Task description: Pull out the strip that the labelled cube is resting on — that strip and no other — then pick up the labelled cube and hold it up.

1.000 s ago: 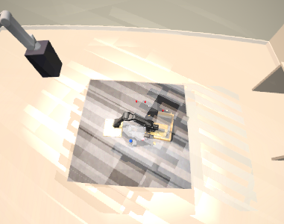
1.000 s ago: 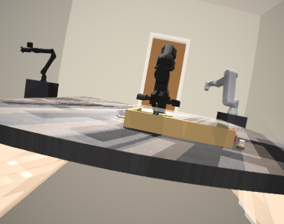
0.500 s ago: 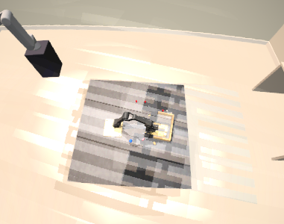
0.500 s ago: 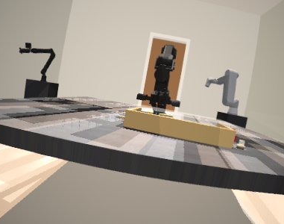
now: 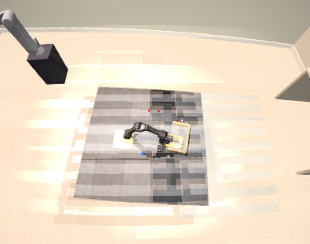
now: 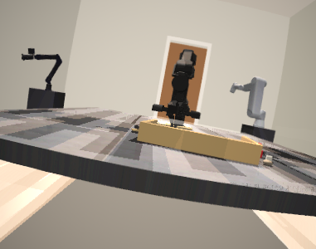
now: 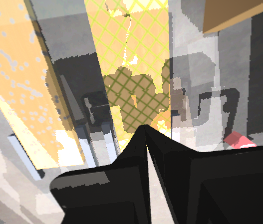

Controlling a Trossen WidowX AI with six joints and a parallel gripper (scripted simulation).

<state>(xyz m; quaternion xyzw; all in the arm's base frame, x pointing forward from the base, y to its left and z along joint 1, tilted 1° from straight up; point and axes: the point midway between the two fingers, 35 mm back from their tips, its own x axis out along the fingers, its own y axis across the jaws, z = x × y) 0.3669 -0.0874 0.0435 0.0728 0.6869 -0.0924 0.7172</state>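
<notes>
My gripper (image 7: 143, 128) (image 6: 174, 123) is shut, its fingertips together at the near end of a yellow cross-hatched strip (image 7: 139, 37). No strip shows between the tips. An orange strip with pale speckles (image 7: 24, 87) lies to the left of it in the wrist view, apart from it. In the top view the gripper (image 5: 169, 140) is low at the left side of the shallow wooden tray (image 5: 186, 139) (image 6: 199, 143). The labelled cube cannot be made out in any view; what the strips bear is out of view or too small to tell.
A wooden piece (image 7: 239, 15) is at the wrist view's upper right, and a small red piece (image 7: 239, 140) lies right of the fingertips. A blue object (image 5: 142, 154) lies below the arm in the top view. Small red objects (image 5: 149, 110) (image 5: 158, 111) lie above it.
</notes>
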